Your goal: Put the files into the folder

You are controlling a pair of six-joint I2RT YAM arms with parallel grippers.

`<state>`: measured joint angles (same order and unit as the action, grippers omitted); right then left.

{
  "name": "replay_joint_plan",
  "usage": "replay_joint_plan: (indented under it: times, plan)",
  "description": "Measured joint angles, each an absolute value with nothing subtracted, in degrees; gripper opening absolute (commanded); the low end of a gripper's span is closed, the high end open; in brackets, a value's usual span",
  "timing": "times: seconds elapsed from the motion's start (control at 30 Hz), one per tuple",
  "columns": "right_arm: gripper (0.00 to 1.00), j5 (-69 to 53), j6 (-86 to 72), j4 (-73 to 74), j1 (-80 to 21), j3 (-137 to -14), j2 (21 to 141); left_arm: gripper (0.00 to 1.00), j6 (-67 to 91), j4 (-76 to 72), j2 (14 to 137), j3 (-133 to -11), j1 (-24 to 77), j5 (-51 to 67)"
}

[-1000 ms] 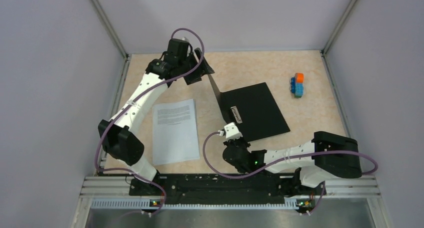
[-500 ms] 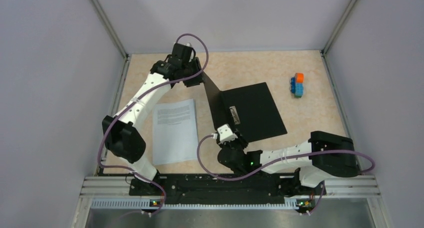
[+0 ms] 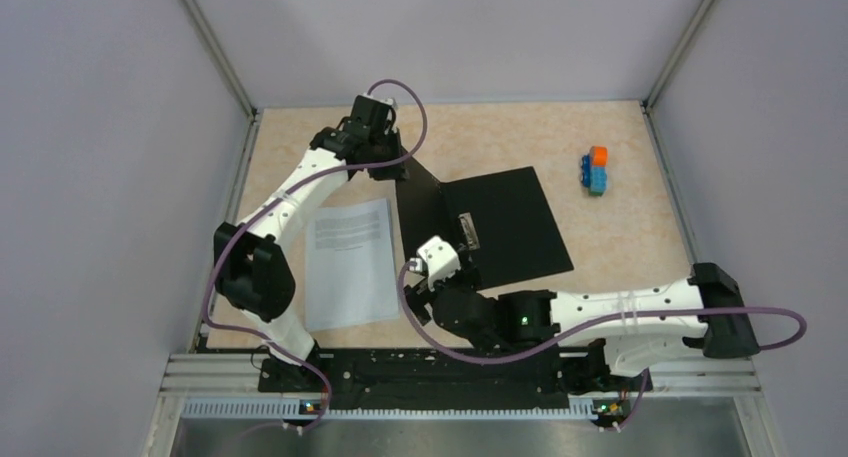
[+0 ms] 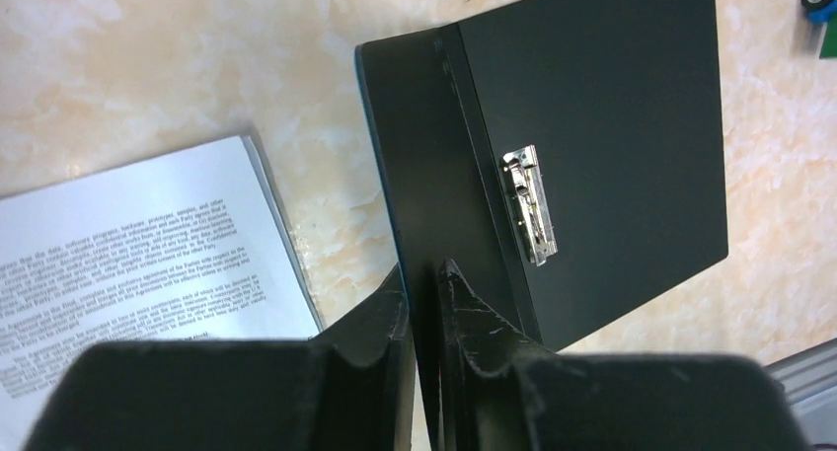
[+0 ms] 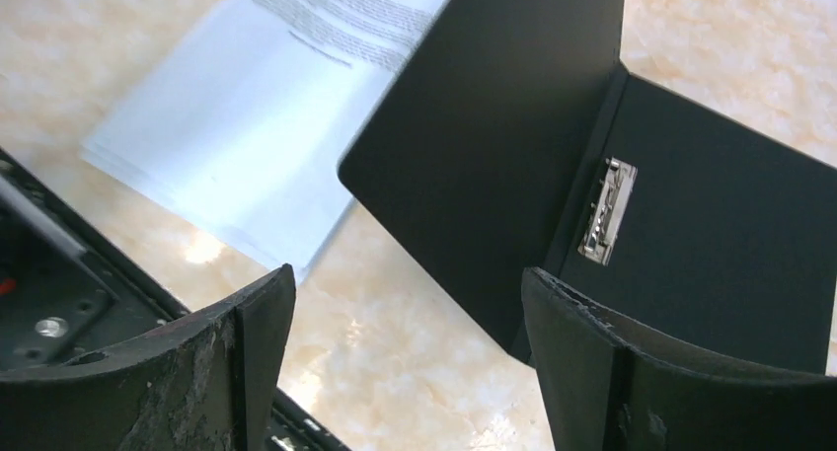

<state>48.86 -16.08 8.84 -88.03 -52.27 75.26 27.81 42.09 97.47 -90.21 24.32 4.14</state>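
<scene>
The folder [image 3: 515, 222] lies open on the table, black inside, with its metal clip [image 3: 468, 230] at the spine. Its left cover [image 3: 420, 212] stands up, leaning left. My left gripper [image 3: 393, 170] is shut on the far edge of that cover; in the left wrist view the cover [image 4: 424, 175] runs up from between the left gripper's [image 4: 424, 283] fingers. The files [image 3: 348, 262], white sheets printed with text, lie flat left of the folder. My right gripper [image 3: 420, 280] hangs open just off the cover's near corner. The right gripper [image 5: 410, 273] holds nothing, with the cover [image 5: 494, 145] and the files [image 5: 247, 145] beyond it.
A small orange-and-blue toy block stack [image 3: 597, 170] stands at the far right of the table. Grey walls close in the table on three sides. The metal rail [image 3: 460, 372] holding the arm bases runs along the near edge.
The left gripper has come down and closed on the cover's far edge. The right gripper has opened, let go of the cover and shifted left. The cover now leans further left.
</scene>
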Motion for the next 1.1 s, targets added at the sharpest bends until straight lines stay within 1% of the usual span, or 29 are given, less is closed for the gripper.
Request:
replay_joint_plan:
  times: [0.17, 0.23, 0.3, 0.37, 0.43, 0.5, 0.6, 0.73, 0.87, 0.93, 1.1]
  plan:
    - [0.85, 46.6, -19.8, 16.9, -85.8, -59.7, 72.1, 0.12, 23.2, 38.8, 97.6, -88.6, 23.9, 8.3]
    - [0.85, 44.9, -21.4, 18.9, -82.1, -60.2, 71.0, 0.12, 21.8, 37.6, 97.7, -87.6, 23.7, 10.6]
    - [0.85, 42.3, -23.3, 21.4, -76.3, -60.1, 69.8, 0.12, 20.9, 37.0, 98.0, -87.2, 23.6, 12.7]
    - [0.85, 40.2, -24.8, 23.0, -70.8, -59.6, 68.6, 0.14, 20.5, 36.7, 98.5, -87.0, 23.7, 14.9]
    - [0.86, 38.0, -26.3, 24.1, -66.0, -58.5, 67.4, 0.2, 20.2, 36.2, 98.8, -86.5, 23.7, 16.9]
    - [0.86, 35.2, -27.6, 25.0, -61.5, -56.9, 66.4, 0.25, 20.1, 35.7, 99.0, -85.6, 23.7, 18.0]
    - [0.85, 31.0, -29.1, 25.5, -55.4, -53.9, 66.2, 0.23, 20.4, 34.6, 99.0, -83.6, 23.7, 19.0]
    - [0.85, 25.9, -30.1, 26.2, -47.4, -49.7, 66.2, 0.25, 23.9, 32.3, 98.8, -79.6, 23.8, 18.3]
    - [0.85, 22.3, -30.3, 25.9, -43.1, -47.9, 67.7, 0.21, 27.9, 29.6, 96.9, -74.0, 24.5, 15.4]
    - [0.85, 20.9, -30.3, 25.3, -42.0, -47.9, 69.4, 0.16, 30.1, 28.2, 95.1, -71.3, 25.0, 13.9]
    - [0.84, 17.6, -30.3, 23.9, -40.1, -47.9, 74.5, 0.15, 34.5, 25.2, 90.3, -66.7, 26.7, 10.3]
